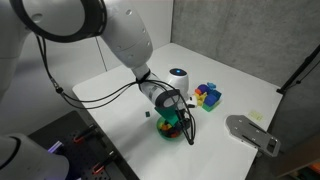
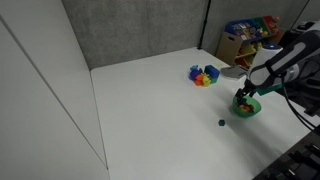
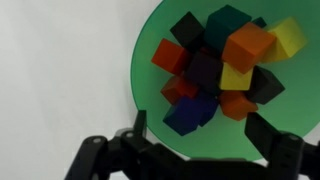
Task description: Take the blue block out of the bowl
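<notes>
The green bowl [image 3: 150, 100] fills the wrist view and holds several coloured blocks. The blue block [image 3: 190, 113] lies at the near edge of the pile, beside red, orange and purple blocks. My gripper [image 3: 197, 132] is open, its two dark fingers straddling the blue block just above the bowl. In both exterior views the gripper [image 1: 174, 118] [image 2: 244, 96] hangs directly over the bowl [image 1: 176, 134] [image 2: 248, 108], partly hiding it.
A loose pile of coloured blocks [image 1: 208, 96] [image 2: 204, 75] sits further back on the white table. A small dark block [image 1: 148, 114] [image 2: 221, 124] lies on the table near the bowl. The white round object [image 1: 179, 78] behind the gripper is part of my arm. A grey plate [image 1: 250, 132] lies at the table's side.
</notes>
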